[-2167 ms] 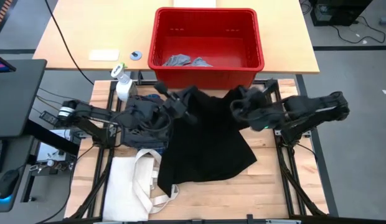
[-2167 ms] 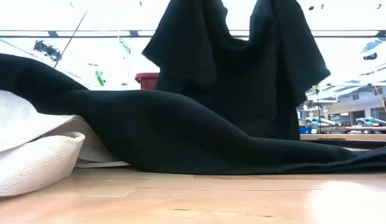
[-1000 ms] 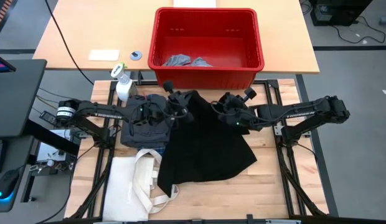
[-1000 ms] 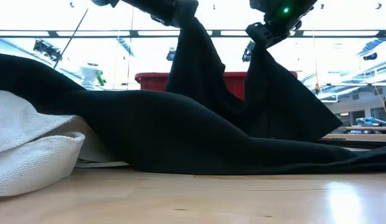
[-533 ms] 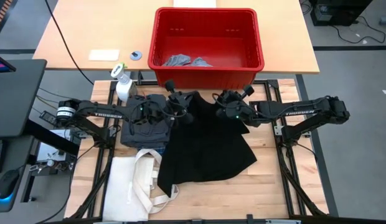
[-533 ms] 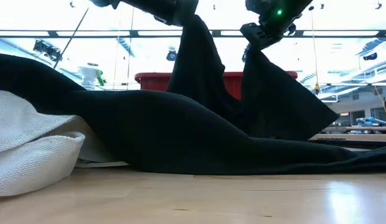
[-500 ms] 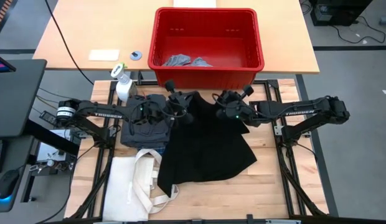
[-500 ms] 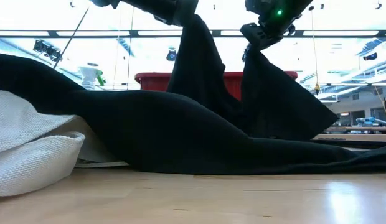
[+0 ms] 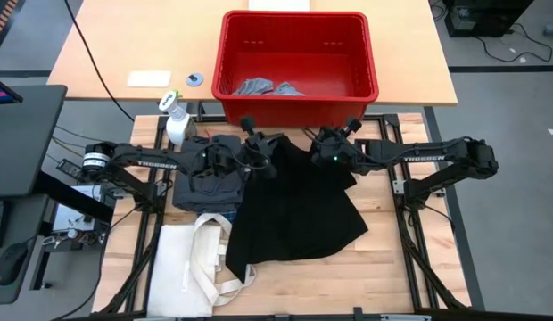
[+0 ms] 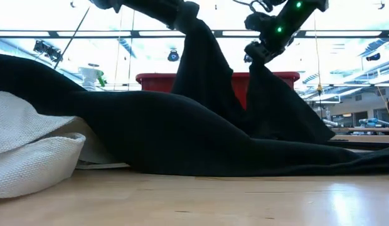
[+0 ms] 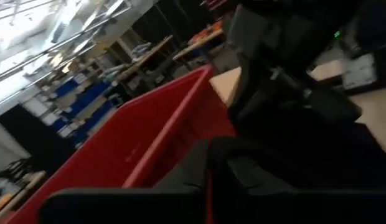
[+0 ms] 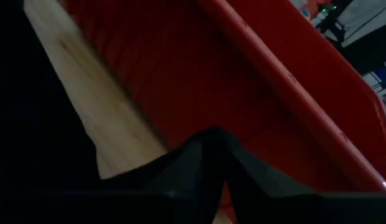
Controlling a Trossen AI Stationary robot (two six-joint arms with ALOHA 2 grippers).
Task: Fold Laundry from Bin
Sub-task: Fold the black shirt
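High view showed the large black piece [image 9: 294, 205] spread across the wooden table [image 9: 392, 259], its far edge lifted at two corners just in front of the red bin [image 9: 297, 105]. The left gripper [image 9: 257, 153] pinched one raised corner, and the right gripper [image 9: 328, 150] pinched the other, the two well apart with the cloth sagging between them. From the low view each corner hung as a dark peak, one under the left gripper [image 10: 188, 14] and one under the right gripper [image 10: 263, 47], and both pairs of fingers looked narrow, closed onto the black fabric. Behind the grippers, inside the bin, lay smaller light grey pieces [image 9: 263, 87]. Just beside the left gripper, on its outer side, sat a dark grey piece [image 9: 205, 183] in a heap, touching the black cloth's edge. Nearer the table's front edge from that heap lay a cream tote bag [image 9: 192, 263], partly under the black piece. A white spray bottle [image 9: 176, 119] stood beyond the left arm, near the bin's corner. In the right wrist view the bin's red wall [image 12: 255, 81] filled the frame beyond the dark cloth.
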